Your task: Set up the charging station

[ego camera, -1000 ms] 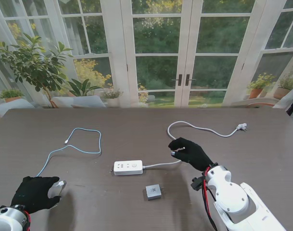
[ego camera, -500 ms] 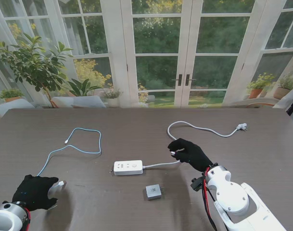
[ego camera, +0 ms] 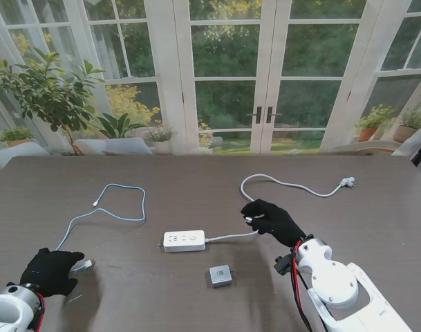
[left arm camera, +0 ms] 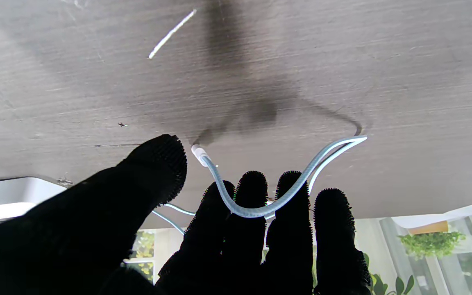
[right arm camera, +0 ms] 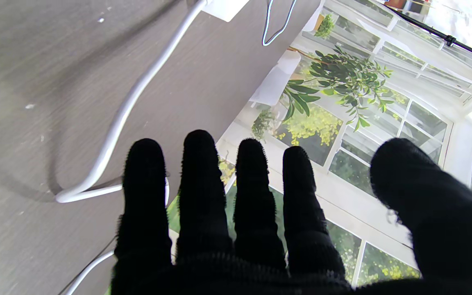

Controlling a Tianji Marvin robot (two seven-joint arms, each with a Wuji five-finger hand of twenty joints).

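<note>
Fingers [left arm camera: 252,196] over blue cable [left arm camera: 260,207], seemingly ungripped

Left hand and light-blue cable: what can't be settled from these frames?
- Stand view: the left hand covers the cable just behind its near end, so the grip is hidden.
- Left wrist view: the cable lies across the fingers; whether they pinch it is unclear. The connector is too small to identify.
- Stand view: the power strip's sockets are too small.
</note>
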